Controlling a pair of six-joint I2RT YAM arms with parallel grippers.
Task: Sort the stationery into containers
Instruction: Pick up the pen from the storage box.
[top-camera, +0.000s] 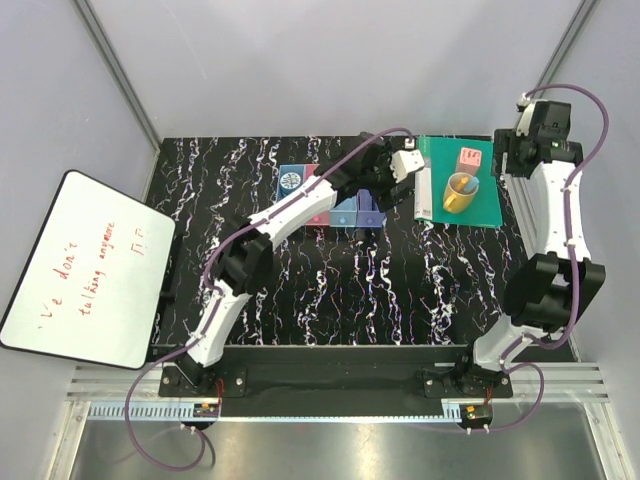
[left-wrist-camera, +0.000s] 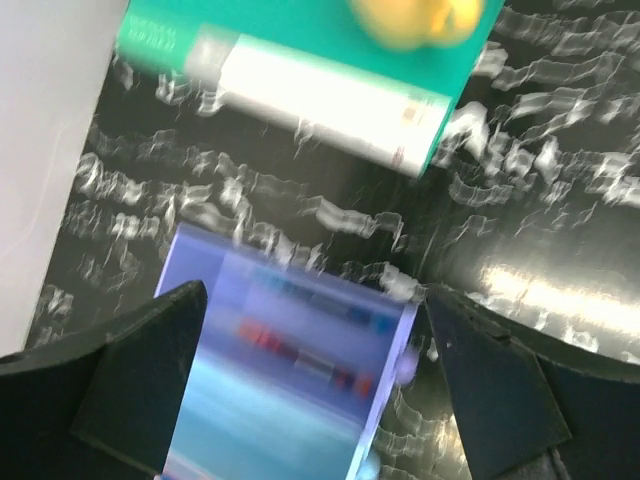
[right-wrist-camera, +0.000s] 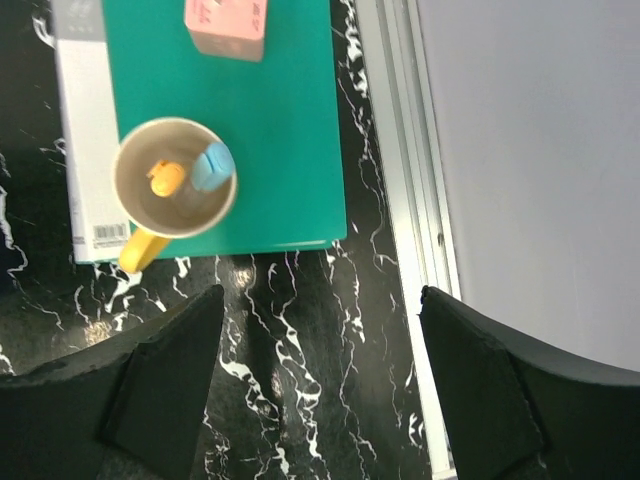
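Observation:
The containers (top-camera: 335, 213) stand in a row mid-table. A round blue disc (top-camera: 291, 180) lies at the row's left end. My left gripper (top-camera: 372, 195) hangs open over the purple end. In the left wrist view a blurred purple-blue bin (left-wrist-camera: 290, 350) lies between the open fingers (left-wrist-camera: 150, 360), with red and blue smudges inside it. My right gripper (right-wrist-camera: 320, 380) is open and empty above bare table, near the green book (right-wrist-camera: 250, 130). The yellow mug (right-wrist-camera: 140, 250) on that book holds an orange-yellow stick (right-wrist-camera: 165, 178) and a blue cylinder (right-wrist-camera: 212, 165).
A pink cube (right-wrist-camera: 225, 25) sits on the book beyond the mug. A metal rail (right-wrist-camera: 410, 200) and a grey wall run along the table's right edge. A whiteboard (top-camera: 85, 270) leans off the left side. The left wrist view is smeared by motion.

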